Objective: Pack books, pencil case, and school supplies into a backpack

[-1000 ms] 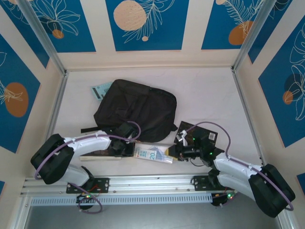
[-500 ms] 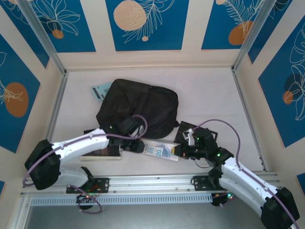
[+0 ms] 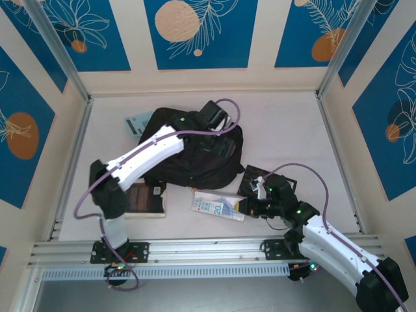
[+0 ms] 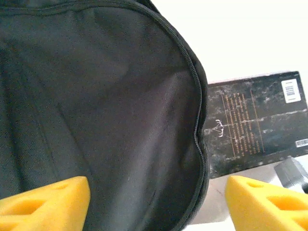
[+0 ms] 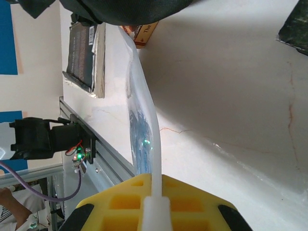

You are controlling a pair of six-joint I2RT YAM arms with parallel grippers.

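The left tool point(image 4: 158, 192) hangs above the black backpack point(image 3: 195, 153), its yellow fingers point(image 4: 45, 202) spread wide with nothing between them. Its arm reaches from the near-left corner out over the desk point(image 3: 292, 130).

Furthest left, a small teal square item point(image 3: 138, 122) lies at the backpack's upper-left corner, right against the fabric. Nearer the front, a brown-black book point(image 3: 144, 199) lies flat beside the left arm's elbow, just off the backpack's lower-left edge.

The backpack lies flat in the middle of the desk. From the right wrist you can see an orange book point(image 5: 144, 31) poking out from under its edge.

Just in front of the backpack is the pencil case point(image 3: 216, 207), white and pale blue. The right tool point(image 3: 250, 207) is clamped on its right end, the pouch's edge pinched between the yellow fingers. I cannot tell whether the pouch rests on the desk or hangs clear of it.

Further right, a black book point(image 3: 263, 182) with gold lettering lies flat by the backpack's lower-right edge, partly under the right arm.
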